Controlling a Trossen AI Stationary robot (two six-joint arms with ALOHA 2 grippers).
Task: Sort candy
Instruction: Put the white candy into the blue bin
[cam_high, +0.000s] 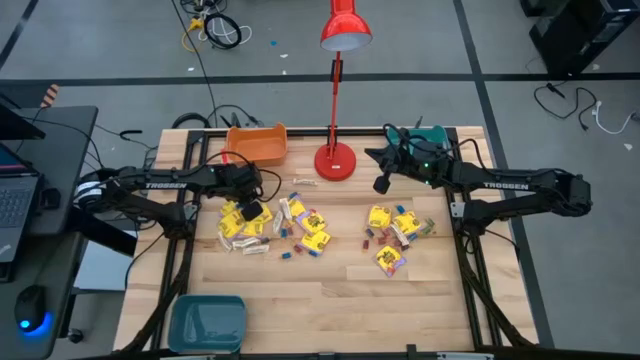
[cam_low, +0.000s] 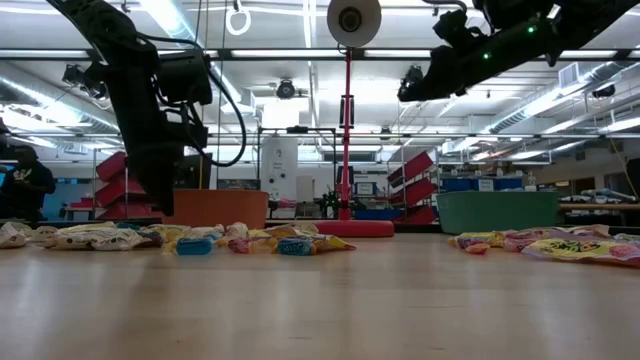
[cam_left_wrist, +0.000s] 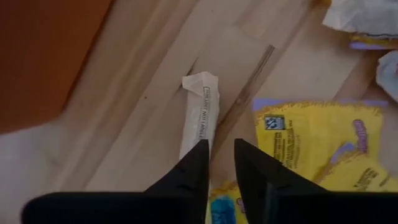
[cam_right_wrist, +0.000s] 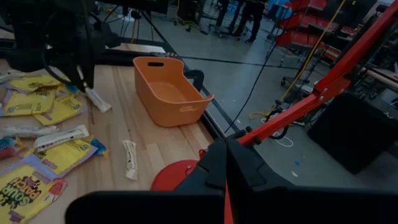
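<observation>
Candy lies on the wooden table in two loose groups, a left one (cam_high: 270, 228) and a right one (cam_high: 395, 235), made of yellow packets, pale bars and tiny pieces. My left gripper (cam_high: 252, 212) points steeply down over the left group, its fingers (cam_left_wrist: 221, 149) a narrow gap apart with part of a yellow packet showing between them. A pale beige bar (cam_left_wrist: 198, 106) lies flat just past one fingertip, and a yellow packet (cam_left_wrist: 311, 143) lies beside the other. My right gripper (cam_high: 381, 184) hangs shut, high above the table's far right, near the lamp base. My left gripper stands over the near end of the pale beige bar (cam_left_wrist: 194, 144), coming from above. One fingertip overlaps that end in the left wrist view. Whether it touches the bar, I cannot tell. The bar lies flat on the table.
An orange bin (cam_high: 257, 143) stands at the far left, a teal bin (cam_high: 207, 322) at the near left corner, and another teal bin (cam_high: 430, 133) at the far right behind my right arm. A red desk lamp (cam_high: 335, 160) stands at the far middle. Bare wood shows along the near edge.
</observation>
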